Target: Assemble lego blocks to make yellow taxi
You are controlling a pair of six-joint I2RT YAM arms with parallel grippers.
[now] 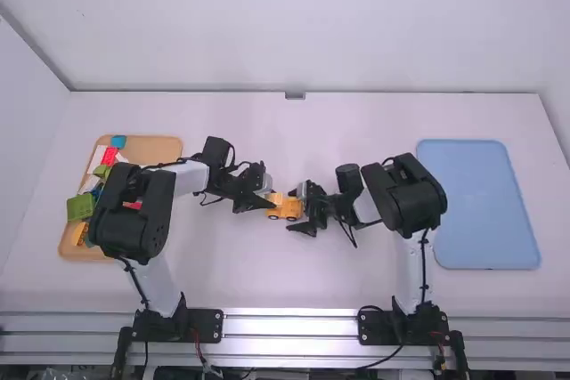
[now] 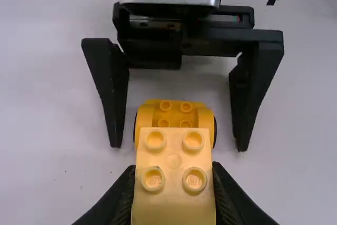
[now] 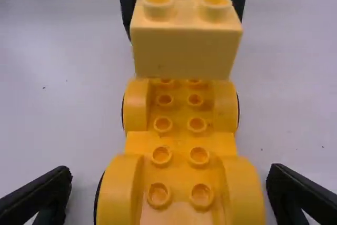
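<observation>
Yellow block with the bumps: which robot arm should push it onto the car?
Probably the left. The left gripper has the block gripped over one end of the car, while the right gripper is open around the other end, holding nothing.

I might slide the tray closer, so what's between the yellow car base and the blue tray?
The right arm lies between them in the high view, its open tool straddling the yellow car base.
</observation>
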